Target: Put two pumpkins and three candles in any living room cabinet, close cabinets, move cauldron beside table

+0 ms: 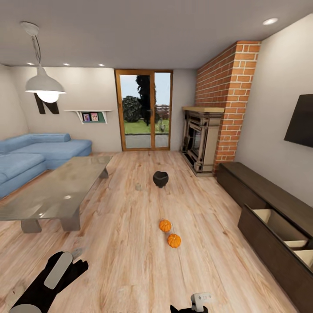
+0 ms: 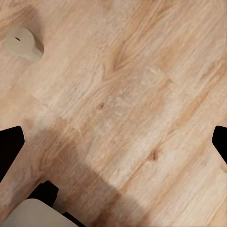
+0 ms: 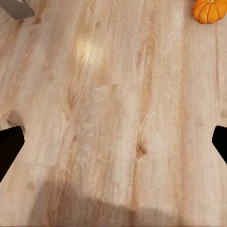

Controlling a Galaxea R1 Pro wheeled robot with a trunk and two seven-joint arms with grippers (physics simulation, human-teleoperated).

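**Pumpkins on open floor, both grippers empty**

I see two pumpkins (image 1: 165,225) (image 1: 174,240) on the wood floor (image 1: 130,261), close together, between the glass coffee table (image 1: 56,191) and the cabinet (image 1: 269,208). The cabinet's nearer drawer (image 1: 278,228) stands pulled out, pale inside. The black cauldron (image 1: 160,178) sits farther off, apart from the table. A pale candle (image 2: 22,43) stands upright near my left gripper (image 2: 113,142), fingers spread, nothing held. My right gripper (image 3: 113,142) is likewise spread and empty, one pumpkin (image 3: 209,11) ahead.

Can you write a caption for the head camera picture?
Two small orange pumpkins and a black cauldron wait on the wooden floor.
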